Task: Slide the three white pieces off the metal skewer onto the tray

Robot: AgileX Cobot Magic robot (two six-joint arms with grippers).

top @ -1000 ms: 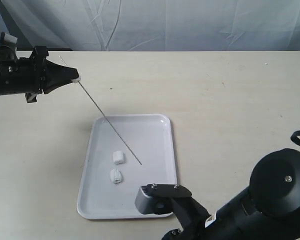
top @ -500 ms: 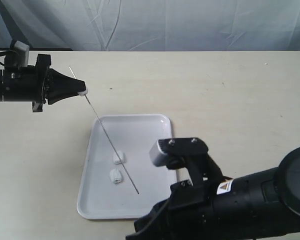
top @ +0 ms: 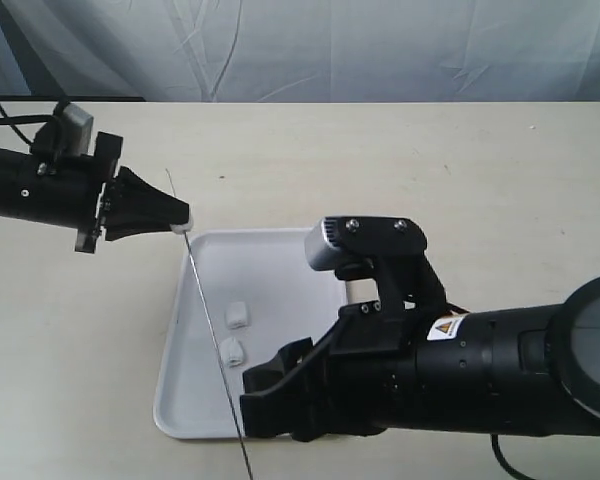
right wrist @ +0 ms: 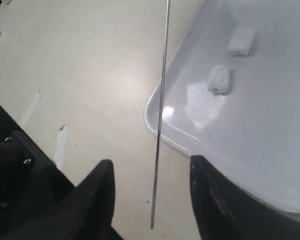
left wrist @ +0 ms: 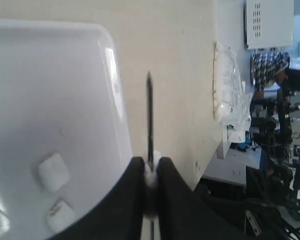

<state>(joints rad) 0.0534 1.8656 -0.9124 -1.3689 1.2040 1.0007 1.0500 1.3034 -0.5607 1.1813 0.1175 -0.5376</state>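
Wrinkled blue-grey curtain [top: 330, 50] closes off the far edge of a beige bench [top: 460, 160]; the tray [top: 280, 270] lies on the bench toward the near edge, left of the middle. One white piece [top: 238, 315] and a second white piece [top: 231, 350] lie loose on the tray, near each other and clear of the rod; that much of the job looks done.

The metal skewer [top: 215, 345] slants down across the tray's left side, and its point passes the near rim toward the bench's near edge. The left gripper [left wrist: 151, 162] is clenched on it close to its upper end. In the left wrist view a small white lump, most likely the third piece [left wrist: 151, 172], sits pinched between the fingertips around the rod, so I judge one piece has yet to come off.

The right gripper [right wrist: 151, 162] is partly open and holds nothing; the lower skewer runs between its fingers, apart from both.
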